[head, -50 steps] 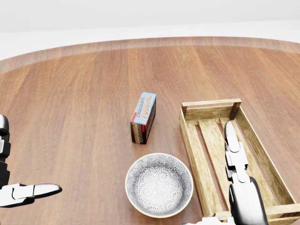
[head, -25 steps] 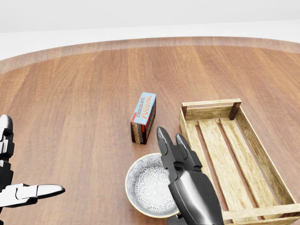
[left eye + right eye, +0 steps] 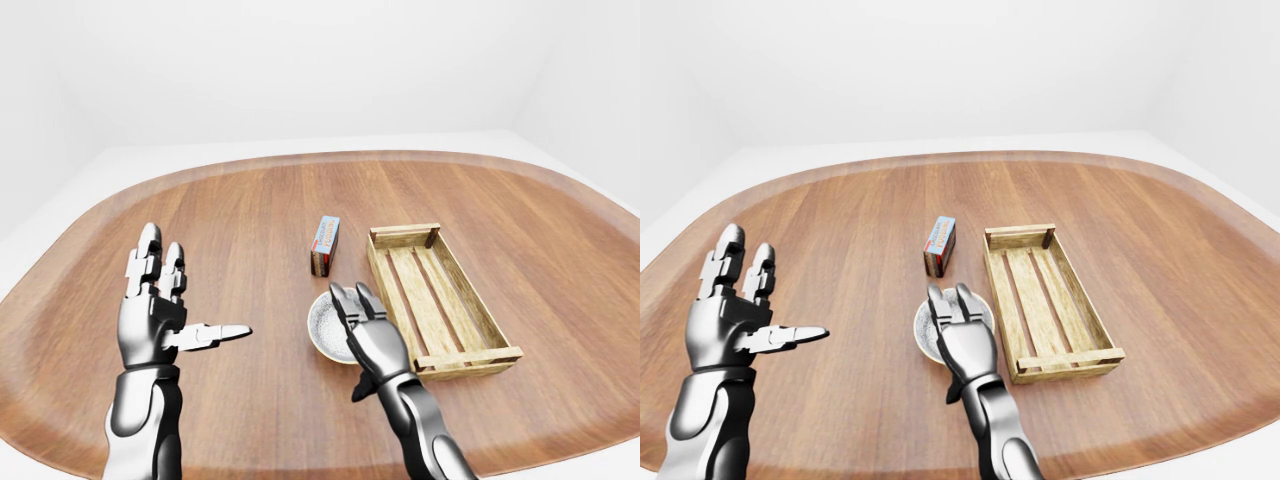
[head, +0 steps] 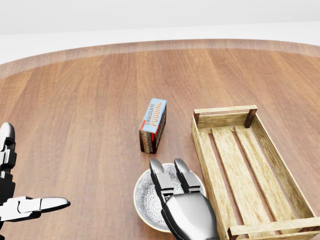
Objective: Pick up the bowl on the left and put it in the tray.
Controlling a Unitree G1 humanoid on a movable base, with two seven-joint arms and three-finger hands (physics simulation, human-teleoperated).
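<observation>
1. Grey patterned bowl [image 4: 146,196] sits on the wooden table [image 4: 75,110], just left of the tray [image 4: 209,167] in my head view, below the pudding box [image 4: 153,125].
2. My right hand [image 4: 182,207] hovers over it, fingers straight, unclosed.
3. My left hand [image 3: 150,325] is raised, fingers spread, well apart.

The bowl [image 4: 145,197] is round, with a pale cream rim and a grey-and-white flowered pattern inside. It stands upright, mouth up, on the wooden surface [image 4: 75,100] near the bottom of the head view. Its right part is hidden under the right hand [image 4: 182,205], whose fingers lie stretched over it. The tray [image 4: 222,119] is a long, open crate of light wooden slats with low walls and darker corner posts. It lies flat just right of the bowl, its slatted floor showing; whether the two touch is hidden.
</observation>
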